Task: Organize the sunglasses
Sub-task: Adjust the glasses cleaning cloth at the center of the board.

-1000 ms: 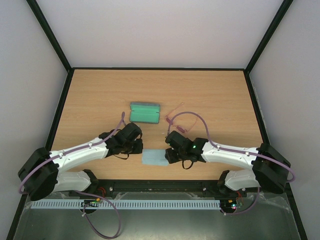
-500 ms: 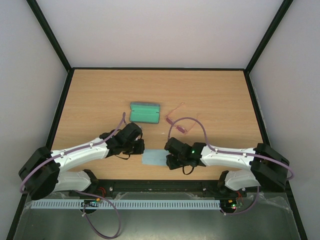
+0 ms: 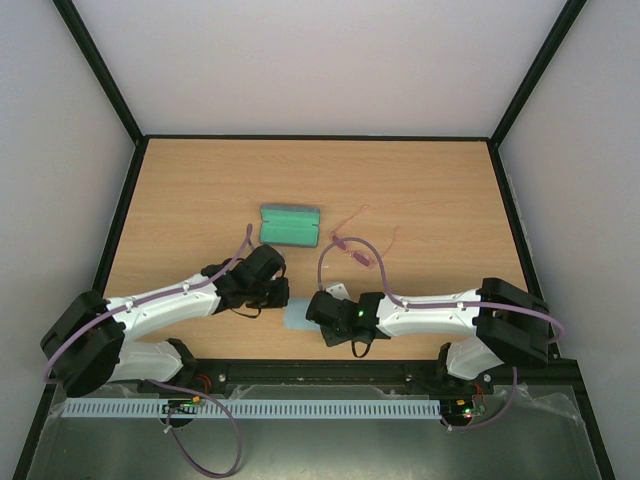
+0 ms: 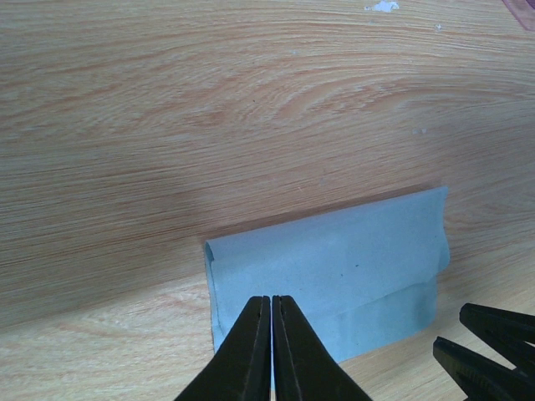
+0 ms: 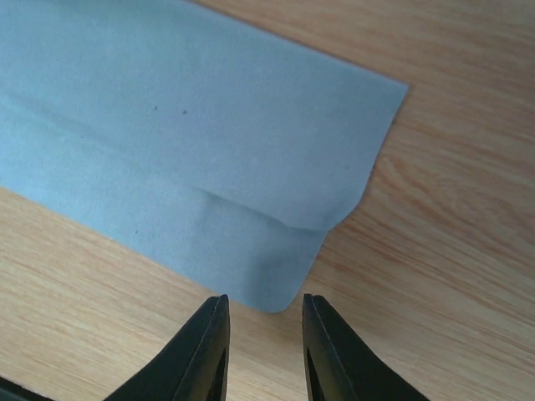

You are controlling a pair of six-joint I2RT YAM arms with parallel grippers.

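Left fingers [image 4: 251, 351] pressed together over blue cloth [image 4: 334, 267] edge | right fingers [image 5: 207, 351] narrowly apart, empty, at cloth corner | sunglasses [image 3: 350, 220] on worktop [image 3: 200, 200] farther, right of green case [image 3: 289, 224]

Both arms stretch low and inward from their bases. The left arm [image 3: 165, 303] ends in a left pincer [image 4: 272, 301] pressed fully closed, while the right arm [image 3: 440, 312] carries a right pincer [image 5: 266, 301] with jaws slightly parted.

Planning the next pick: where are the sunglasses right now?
In the top view, the sunglasses lie near the middle of the table, just right of the case and beyond the cloth.
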